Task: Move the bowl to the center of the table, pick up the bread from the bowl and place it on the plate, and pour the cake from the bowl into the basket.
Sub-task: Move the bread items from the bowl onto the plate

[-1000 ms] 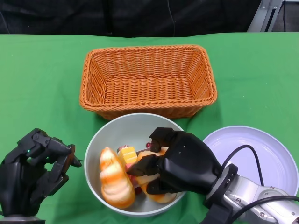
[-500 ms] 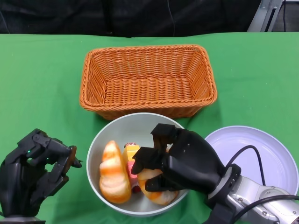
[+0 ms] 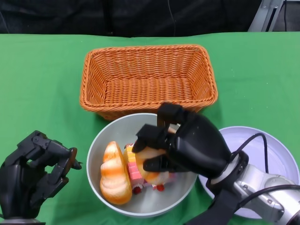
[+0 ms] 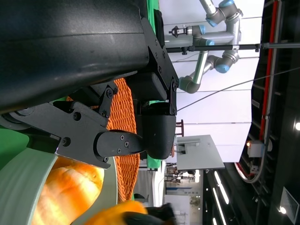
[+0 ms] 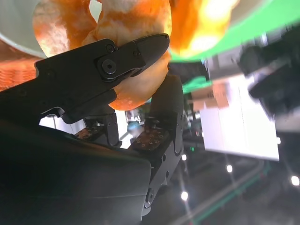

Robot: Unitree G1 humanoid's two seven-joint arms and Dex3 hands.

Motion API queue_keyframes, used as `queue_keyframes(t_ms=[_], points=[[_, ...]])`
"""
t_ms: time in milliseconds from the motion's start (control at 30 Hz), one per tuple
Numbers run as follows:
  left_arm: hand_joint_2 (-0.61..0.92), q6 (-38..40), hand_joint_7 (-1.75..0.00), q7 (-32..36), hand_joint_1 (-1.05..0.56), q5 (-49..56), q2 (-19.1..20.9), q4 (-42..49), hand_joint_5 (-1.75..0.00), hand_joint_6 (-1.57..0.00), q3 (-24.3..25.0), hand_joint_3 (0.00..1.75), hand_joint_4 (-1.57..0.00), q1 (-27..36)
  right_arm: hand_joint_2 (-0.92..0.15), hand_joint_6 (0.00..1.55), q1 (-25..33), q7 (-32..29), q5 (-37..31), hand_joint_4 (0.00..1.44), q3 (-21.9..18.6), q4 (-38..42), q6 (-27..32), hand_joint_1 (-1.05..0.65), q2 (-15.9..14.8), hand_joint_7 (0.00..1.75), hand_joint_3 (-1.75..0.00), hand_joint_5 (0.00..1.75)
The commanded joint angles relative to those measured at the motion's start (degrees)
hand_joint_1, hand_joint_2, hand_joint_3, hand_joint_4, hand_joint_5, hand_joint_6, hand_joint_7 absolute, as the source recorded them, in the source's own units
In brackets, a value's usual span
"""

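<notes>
Over the bowl point(image 3: 101, 140), the right hand point(image 3: 180, 145) grips a bread point(image 3: 152, 164); the right wrist view shows fingers point(image 5: 117, 63) pressing the crust. The left hand point(image 3: 33, 176) hovers curled and empty above green cloth point(image 3: 42, 79); its wrist view shows a robot arm point(image 4: 211, 56) in the room.

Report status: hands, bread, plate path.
Right hand holds a bread piece over the bowl. Left hand holds nothing, beside the bowl. Second bread and cake in the bowl. Plate bare where visible.
</notes>
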Motion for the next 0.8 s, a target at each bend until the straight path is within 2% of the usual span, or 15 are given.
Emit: queue_keyframes(t_ms=[33, 200, 300, 367, 400, 500, 533, 567, 633, 800], points=[[0.87, 0.6, -1.21, 0.5, -0.10, -0.1, 0.8, 0.3, -1.55, -0.86, 0.5, 0.38, -0.82, 0.2, -0.92, 0.63, -0.4, 2.0, 3.3, 0.77, -2.5, -3.7, -1.3, -0.13, -0.6, 1.51, -0.09, 1.72], [0.85, 0.8, -1.21, 0.7, -0.09, -0.3, 0.6, 0.3, -1.55, -0.86, 0.6, 0.39, -0.82, 0.1, -0.92, 0.63, 1.1, 6.6, 6.1, 0.76, -5.6, -10.0, -0.6, -0.15, -0.9, 1.52, -0.13, 1.73], [0.85, 0.6, -1.21, 0.2, -0.09, -0.4, 0.8, 0.7, -1.55, -0.85, 0.6, 0.40, -0.81, -0.2, -0.92, 0.68, 3.0, 10.7, 8.7, 0.76, -7.5, -14.2, -0.3, -0.14, -1.5, 1.44, -0.18, 1.72], [0.85, 0.5, -1.22, 0.0, -0.10, -0.3, 0.9, 0.7, -1.56, -0.85, 0.6, 0.40, -0.80, -0.4, -0.92, 0.68, 4.1, 12.7, 10.0, 0.76, -8.7, -16.3, -0.3, -0.14, -1.9, 1.45, -0.21, 1.74], [0.85, 0.4, -1.23, -0.2, -0.10, -0.3, 1.0, 0.6, -1.57, -0.84, 0.6, 0.41, -0.79, -0.4, -0.92, 0.67, 4.8, 13.3, 10.6, 0.77, -9.5, -17.5, -0.6, -0.13, -2.3, 1.48, -0.22, 1.74], [0.84, 0.1, -1.23, -0.2, -0.10, -0.4, 1.0, 0.6, -1.57, -0.84, 0.7, 0.42, -0.78, -0.6, -0.88, 0.74, 6.7, 14.2, 11.6, 0.82, -12.1, -20.7, -0.9, -0.14, -2.9, 1.34, -0.21, 1.64], [0.83, 0.0, -1.23, -0.2, -0.11, -0.3, 1.0, 0.7, -1.57, -0.83, 0.8, 0.43, -0.79, -0.7, -0.87, 0.73, 7.4, 14.7, 12.0, 0.82, -13.1, -22.1, -0.8, -0.13, -3.2, 1.38, -0.24, 1.67], [0.82, 0.0, -1.25, -0.3, -0.11, -0.3, 1.0, 0.8, -1.58, -0.83, 0.8, 0.46, -0.79, -0.7, -0.83, 0.73, 8.2, 15.2, 12.2, 0.83, -14.2, -23.6, -0.5, -0.13, -3.5, 1.39, -0.31, 1.67], [0.80, 0.4, -1.25, -0.5, -0.10, -0.7, 1.0, 0.9, -1.57, -0.83, 0.9, 0.50, -0.79, -0.9, -0.69, 0.78, 10.0, 17.7, 13.1, 0.86, -16.3, -27.2, 0.7, -0.14, -4.3, 1.29, -0.58, 1.60], [0.78, 0.3, -1.23, -0.1, -0.09, -0.5, 1.2, 1.3, -1.53, -0.84, 1.2, 0.53, -0.81, -1.6, -0.61, 0.81, 14.0, 20.9, 14.8, 0.86, -21.2, -32.5, 1.3, -0.15, -6.3, 1.20, -0.76, 1.59]])
